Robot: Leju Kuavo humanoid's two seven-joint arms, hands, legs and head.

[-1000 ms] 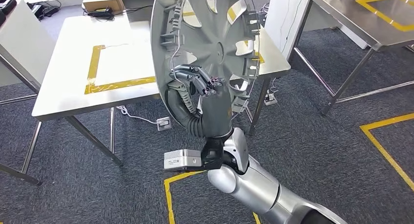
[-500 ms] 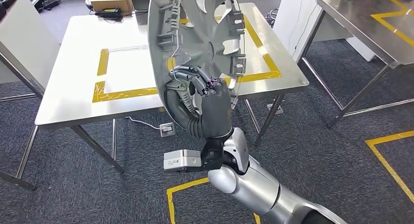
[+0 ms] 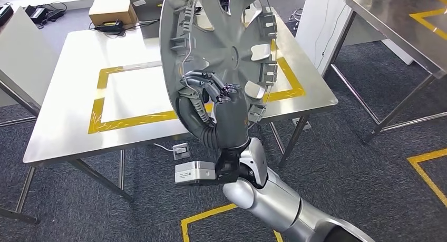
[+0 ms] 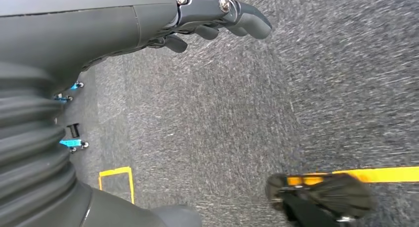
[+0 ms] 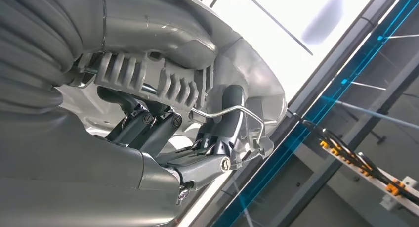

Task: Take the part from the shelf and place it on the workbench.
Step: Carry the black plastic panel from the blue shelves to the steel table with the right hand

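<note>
Right hand (image 3: 213, 102) grips the hubcap (image 3: 221, 47) by its lower rim, holding it upright in the air in front of the steel workbench (image 3: 68, 121) with the yellow tape square (image 3: 132, 118). Left hand (image 4: 148, 19) holds nothing, fingers loosely extended over grey carpet (image 4: 237, 103).

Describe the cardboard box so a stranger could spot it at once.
Start at the steel workbench with the yellow tape rectangle in the head view. Go to its far edge, left of the big silver wheel cover held up by the right hand. The cardboard box sits there: the one brown, closed carton, with a black cabled device beside it.
</note>
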